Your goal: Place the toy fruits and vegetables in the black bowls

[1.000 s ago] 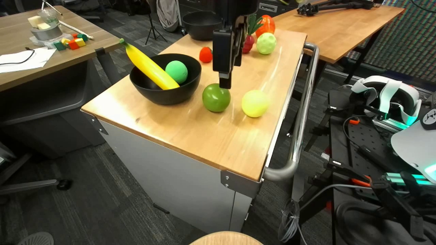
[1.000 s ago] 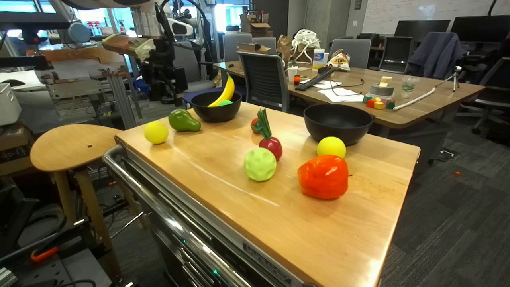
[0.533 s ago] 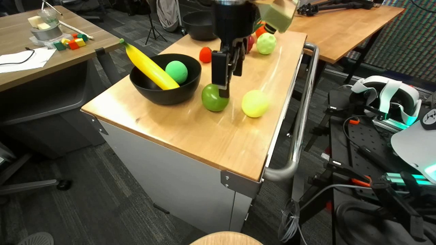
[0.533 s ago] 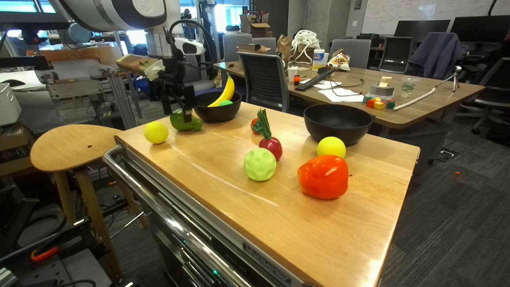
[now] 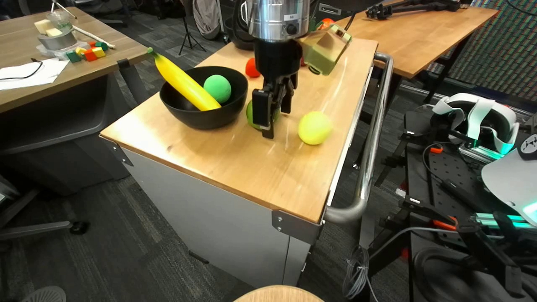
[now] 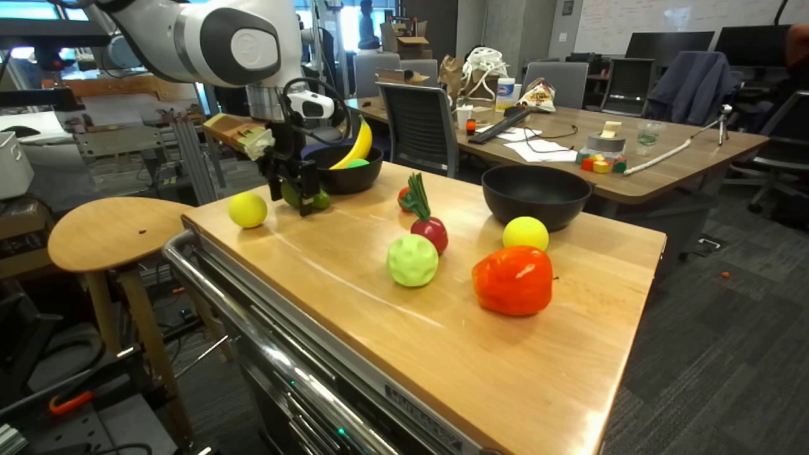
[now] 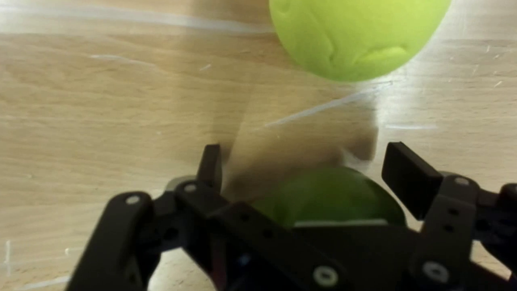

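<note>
One yellow ball (image 6: 248, 210) is sitting farthest left on the wooden top (image 6: 569, 354) in an exterior view. Just right of it, the gripper (image 6: 292, 201) is coming down from above, its fingers (image 7: 412, 178) now standing wide apart about the green avocado (image 7: 333, 198) and not pinching it. That avocado is lying roughly between them and, compared with a second ago, is shifting slightly toward the black bowl (image 6: 354, 180) beside it; for the task, this is probably lining up a grasp that is not yet closing. The avocado's long axis is running roughly left to right, its narrow end pointing right. Next along, that bowl is holding a banana (image 6: 360, 146) and a green ball (image 6: 358, 163). Farther right, a radish (image 6: 431, 235), an orange pepper (image 6: 513, 281) and another black bowl (image 6: 537, 205) are waiting.
</note>
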Controlling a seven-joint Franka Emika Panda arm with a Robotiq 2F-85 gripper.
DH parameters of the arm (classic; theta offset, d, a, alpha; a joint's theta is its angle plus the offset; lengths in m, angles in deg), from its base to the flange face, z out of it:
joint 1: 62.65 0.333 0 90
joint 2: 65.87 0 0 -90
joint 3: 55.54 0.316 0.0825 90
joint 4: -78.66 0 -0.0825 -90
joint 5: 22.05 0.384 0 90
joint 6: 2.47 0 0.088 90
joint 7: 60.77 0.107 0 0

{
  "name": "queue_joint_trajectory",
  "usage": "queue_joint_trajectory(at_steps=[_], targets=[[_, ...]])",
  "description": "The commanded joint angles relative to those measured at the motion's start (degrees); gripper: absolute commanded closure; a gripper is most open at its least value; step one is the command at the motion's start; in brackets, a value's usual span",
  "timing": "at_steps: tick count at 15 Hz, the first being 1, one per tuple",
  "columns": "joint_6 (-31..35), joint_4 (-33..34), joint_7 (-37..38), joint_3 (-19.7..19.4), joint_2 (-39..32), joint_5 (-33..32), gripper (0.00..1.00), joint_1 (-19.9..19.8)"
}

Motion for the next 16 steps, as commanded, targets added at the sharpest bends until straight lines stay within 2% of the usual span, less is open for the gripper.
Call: queue_joint_trajectory(at_steps=[1, 6, 12, 13, 14, 16], targets=[[2.5, 0.4, -0.6, 0.0, 0.0, 0.5, 0.00, 0.3], [6.2, -0.3, -1.4, 0.7, 0.8, 1.4, 0.00, 0.4], [8.1, 0.9, 0.6, -0.6, -1.1, -1.9, 0.00, 0.5], [8.3, 0.9, 0.6, -0.8, -1.3, -2.1, 0.25, 0.5], [8.3, 0.9, 0.5, -0.9, -1.3, -2.2, 0.25, 0.5], [7.8, 0.9, 0.3, -1.0, -1.4, -2.0, 0.42, 0.5]])
